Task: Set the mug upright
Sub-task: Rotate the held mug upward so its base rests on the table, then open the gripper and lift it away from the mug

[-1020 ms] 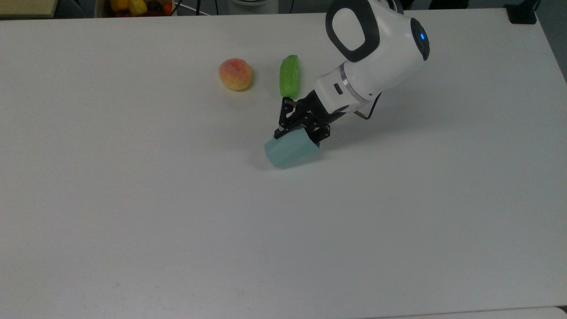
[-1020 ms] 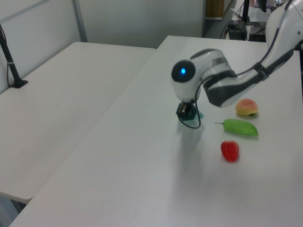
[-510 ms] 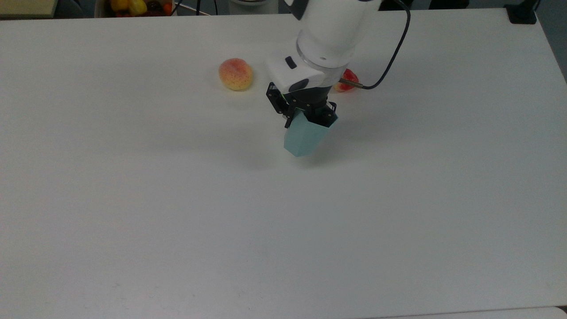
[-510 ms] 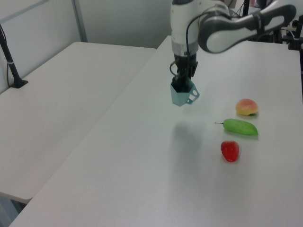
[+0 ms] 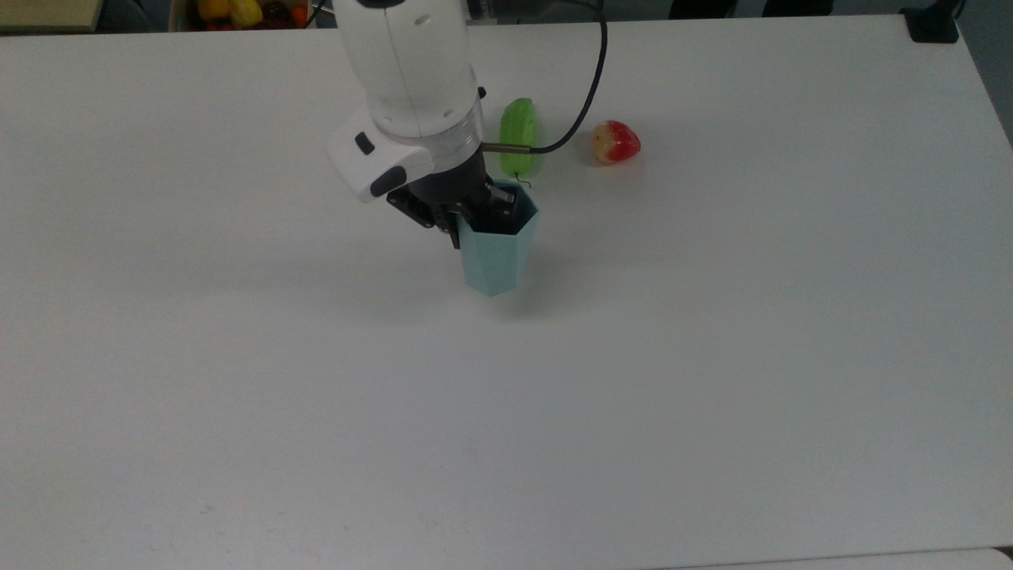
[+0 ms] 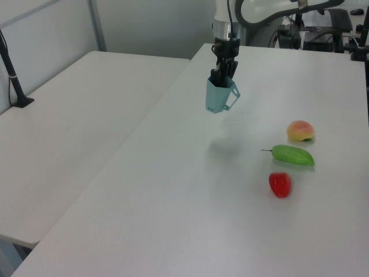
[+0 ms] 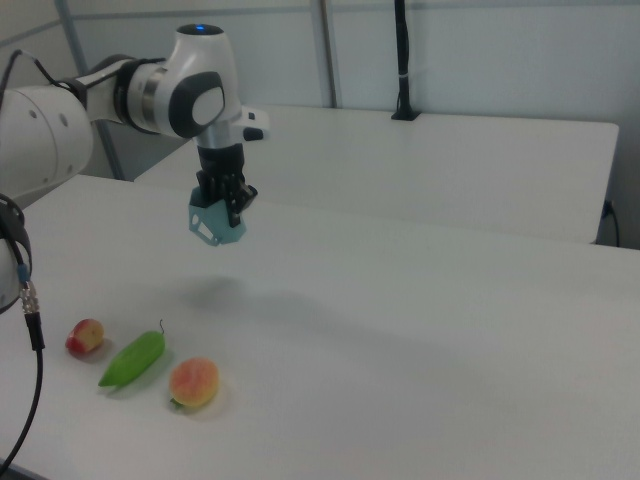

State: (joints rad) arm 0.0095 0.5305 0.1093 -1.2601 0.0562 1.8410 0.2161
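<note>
The pale blue-teal faceted mug [image 5: 497, 255] hangs in the air with its hexagonal mouth facing up. In the left view the mug [image 6: 217, 98] floats well above its shadow on the white table [image 6: 190, 190], with its handle tab pointing to the left view's right. My gripper [image 5: 484, 215] points down and is shut on the mug's rim, its black fingers [image 6: 222, 70] reaching into the mouth. In the right view the mug [image 7: 219, 223] hangs under the gripper [image 7: 228, 208], slightly tilted.
A green pod-shaped fruit [image 5: 518, 136] lies just behind the gripper in the top view, and a red strawberry [image 5: 616, 142] lies to its right. A peach [image 6: 300, 130] lies beyond them in the left view. The arm's cable [image 5: 589, 87] loops over the table. A fruit box [image 5: 237, 11] stands past the far edge.
The mug lay on its side on the table under the gripper; now it is lifted, turned mouth-up, and carried toward the top view's left. The arm swung to vertical.
</note>
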